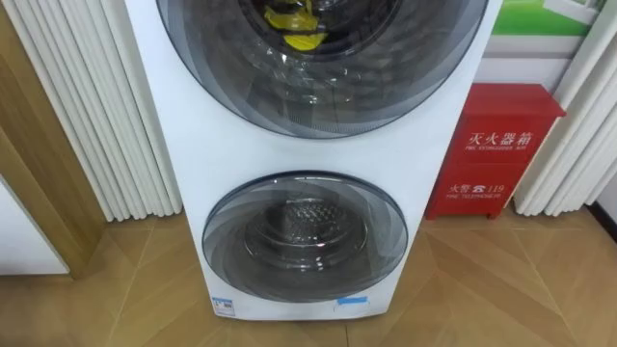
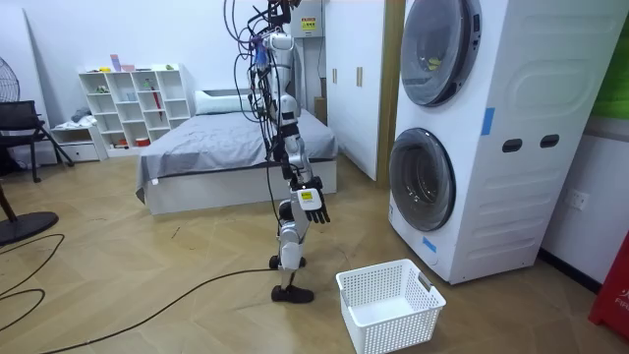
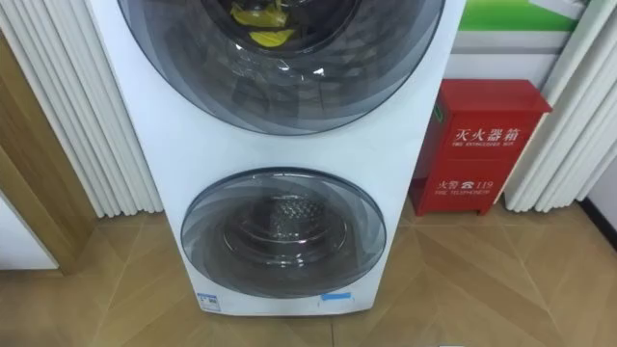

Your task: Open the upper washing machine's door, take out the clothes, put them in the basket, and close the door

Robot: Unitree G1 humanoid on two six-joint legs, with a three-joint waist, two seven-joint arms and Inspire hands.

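Right hand (image 2: pixel 313 205) hangs at the robot's side in the room view, fingers relaxed and pointing down at the floor (image 2: pixel 147 285), with nothing in them. The robot stands upright on the wood floor, facing the washer (image 1: pixel 193 145), well apart from it, with the bed (image 2: pixel 216 147) behind it and a white shelf (image 2: pixel 138 103) against the far wall.

The washer has two round glass doors, one above the other, and both are closed. The yellow cloth (image 1: pixel 294 24) lies inside the upper drum, seen through the upper door (image 1: pixel 386 67) near the top edge of the eye views; in the room view it is a small yellow patch behind that same glass. Through the lower door (image 1: pixel 301 236) the perforated metal back of the drum is visible. A blue sticker (image 1: pixel 352 302) sits on the washer's front near its bottom edge.

A white basket (image 2: pixel 403 329) stands on the floor between the robot and the washer, near the washer's lower front corner and apart from both. A red box (image 1: pixel 496 145) stands on the floor just beside the washer's right side, against the wall. A ribbed white panel (image 1: pixel 87 106) rises at the washer's left side.
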